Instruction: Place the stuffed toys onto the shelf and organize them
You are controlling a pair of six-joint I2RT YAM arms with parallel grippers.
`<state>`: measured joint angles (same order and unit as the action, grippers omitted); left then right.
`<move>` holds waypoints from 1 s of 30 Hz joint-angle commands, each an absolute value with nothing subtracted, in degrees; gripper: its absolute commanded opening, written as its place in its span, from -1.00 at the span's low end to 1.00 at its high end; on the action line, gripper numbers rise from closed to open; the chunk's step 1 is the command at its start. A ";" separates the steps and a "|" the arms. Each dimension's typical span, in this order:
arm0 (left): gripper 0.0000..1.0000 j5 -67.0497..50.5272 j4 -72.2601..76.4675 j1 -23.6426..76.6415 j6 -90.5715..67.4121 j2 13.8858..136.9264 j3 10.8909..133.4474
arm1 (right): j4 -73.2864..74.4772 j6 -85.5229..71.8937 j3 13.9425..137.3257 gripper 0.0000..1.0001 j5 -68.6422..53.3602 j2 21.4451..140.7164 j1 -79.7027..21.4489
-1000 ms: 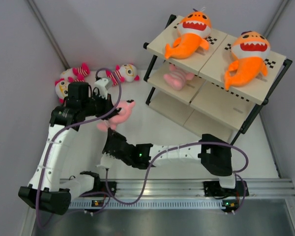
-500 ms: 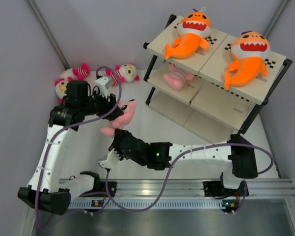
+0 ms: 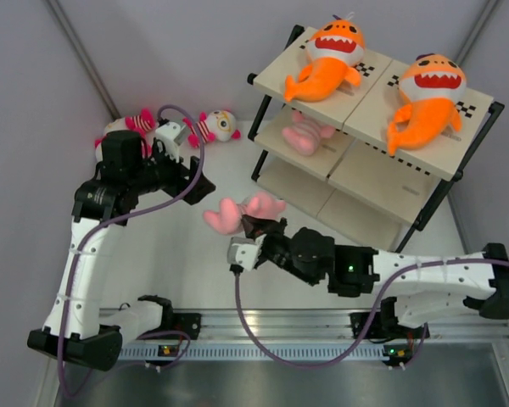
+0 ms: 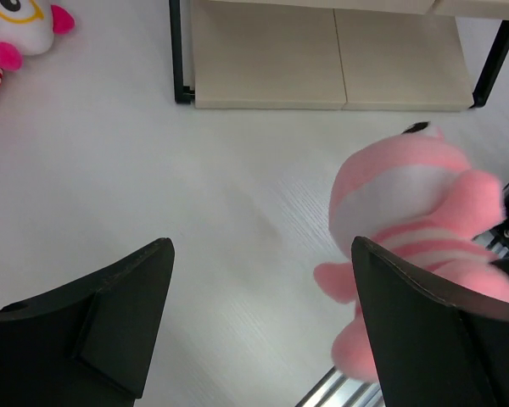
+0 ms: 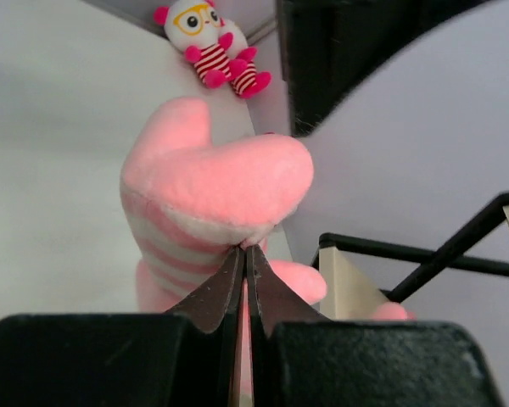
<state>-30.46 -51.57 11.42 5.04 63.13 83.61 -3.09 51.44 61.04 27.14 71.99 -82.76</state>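
My right gripper (image 3: 253,225) is shut on a fold of a pale pink doll (image 3: 237,212), which it holds over the table left of the shelf (image 3: 369,165). The right wrist view shows its fingertips (image 5: 246,248) pinched into the doll's (image 5: 212,178) striped body. To the left, my left gripper (image 3: 197,182) is open and empty; in its own view the doll (image 4: 416,203) hangs beside its right finger (image 4: 433,331), apart from it. Two orange sharks (image 3: 327,59) (image 3: 428,97) lie on the top boards. Another pink doll (image 3: 305,131) lies on the middle tier.
Three striped dolls (image 3: 212,127) (image 3: 123,127) lie on the table at the back left, near the wall; one shows in the left wrist view (image 4: 8,34) and two in the right wrist view (image 5: 212,47). The shelf's bottom board (image 4: 322,59) has nothing on it.
My left gripper opened, let go of the pink doll and rose a little. The right gripper, shut on the doll, carried it to the right toward the shelf.
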 commanded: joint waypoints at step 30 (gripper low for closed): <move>0.67 -32.71 -51.94 14.67 9.05 66.88 83.41 | -1.32 65.22 50.71 -1.00 32.01 41.83 -62.60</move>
<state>-33.26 -51.72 12.27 7.62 65.04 83.66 -3.18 64.77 49.50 38.50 41.63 -67.07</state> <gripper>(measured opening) 0.839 0.006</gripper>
